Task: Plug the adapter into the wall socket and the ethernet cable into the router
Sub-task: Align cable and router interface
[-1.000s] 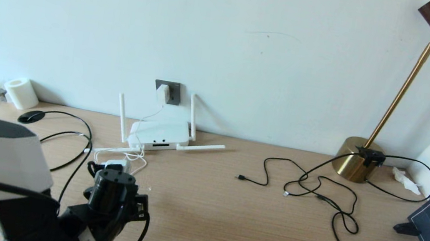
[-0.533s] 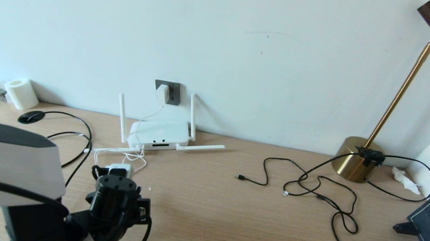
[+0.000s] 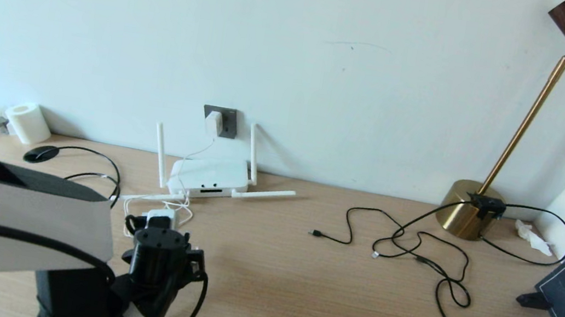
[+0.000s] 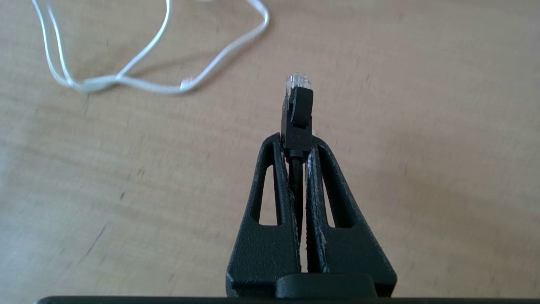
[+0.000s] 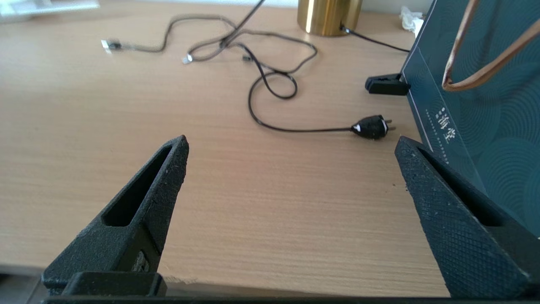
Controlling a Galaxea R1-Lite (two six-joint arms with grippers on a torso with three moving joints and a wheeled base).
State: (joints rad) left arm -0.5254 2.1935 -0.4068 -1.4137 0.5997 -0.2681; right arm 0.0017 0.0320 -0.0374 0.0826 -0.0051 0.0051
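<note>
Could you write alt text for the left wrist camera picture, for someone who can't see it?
The left end effector is shut on the ethernet cable, its clear-tipped plug sticking out beyond the fingertips above a wooden desk. A thin white cord lies looped on the desk beyond.

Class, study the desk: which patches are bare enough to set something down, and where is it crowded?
Bare patch: the desk between the router and the black cables, running to the front edge. Crowded: in front of the router, where the white cord loops and the left gripper holds the ethernet cable; also around the brass lamp base.
</note>
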